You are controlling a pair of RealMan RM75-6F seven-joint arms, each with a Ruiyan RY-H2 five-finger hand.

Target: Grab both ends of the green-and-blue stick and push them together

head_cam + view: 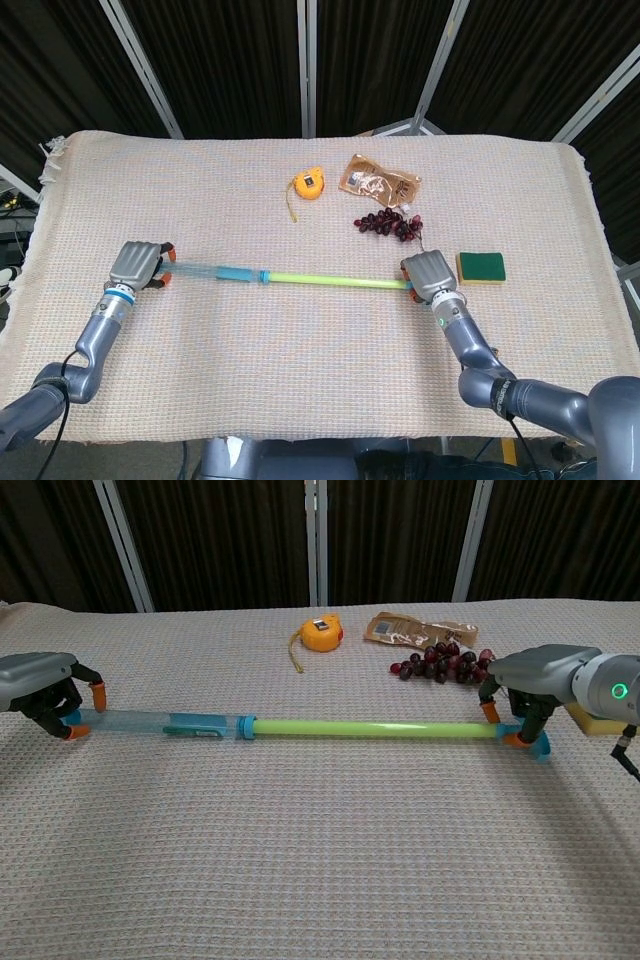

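Hands sit at both ends of the green-and-blue stick (300, 726), which lies flat across the counter (320, 860); the right hand (530, 680) has its orange-tipped fingers (489, 712) straddling the green end, closed around it and holding; the left hand (45, 685) is curled over the clear blue end, its fingers (97, 691) on either side of the tip, though whether they are truly clamped I cannot tell; so the grabbing looks nearly done, and the push is all still to come, since the stick reads fully extended, green rod drawn out of the blue tube; beyond the right hand's fingers lie grapes (388, 224), a snack packet (379, 180) and a tape measure (309, 184), with a sponge (481, 267) just beside that hand; woven beige cloth covers the counter; dark curtained panels with pale frames stand behind.
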